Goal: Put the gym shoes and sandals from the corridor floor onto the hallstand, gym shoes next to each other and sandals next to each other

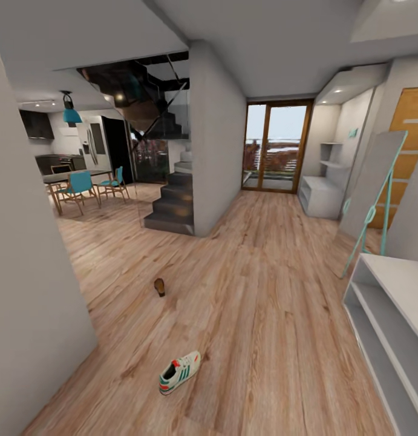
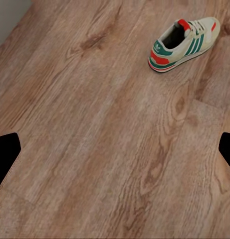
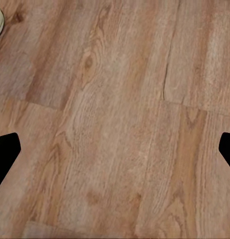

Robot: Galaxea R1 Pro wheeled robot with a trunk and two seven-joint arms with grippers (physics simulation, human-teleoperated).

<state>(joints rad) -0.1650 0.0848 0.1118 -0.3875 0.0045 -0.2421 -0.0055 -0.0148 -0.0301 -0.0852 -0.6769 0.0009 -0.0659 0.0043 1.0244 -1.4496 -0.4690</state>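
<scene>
One sneaker [image 1: 180,372] lies alone on the wood floor [image 1: 263,290] in the near middle of the head view, upright on its sole, toe pointing up and to the right; it is cream with green stripes and red at tongue and heel. Farther off and a little to its left a small brown sandal [image 1: 160,286] rests on the floor, well apart from the sneaker. The grey rack [image 1: 387,321] stands at the right edge of the head view, its two open tiers bare in the part that shows. A tall mirror [image 1: 373,188] on a teal frame leans beyond it.

The left wrist view looks down on the same sneaker [image 2: 183,43], well clear of the left gripper [image 2: 115,154], whose dark fingertips [image 2: 5,157] sit at opposite edges of the frame, spread wide with nothing between them but planks. In the right wrist view the right gripper [image 3: 115,154] is likewise spread wide over bare planks, fingertips [image 3: 6,154] at either edge, and a pale rounded bit shows at one corner, too little to identify
</scene>
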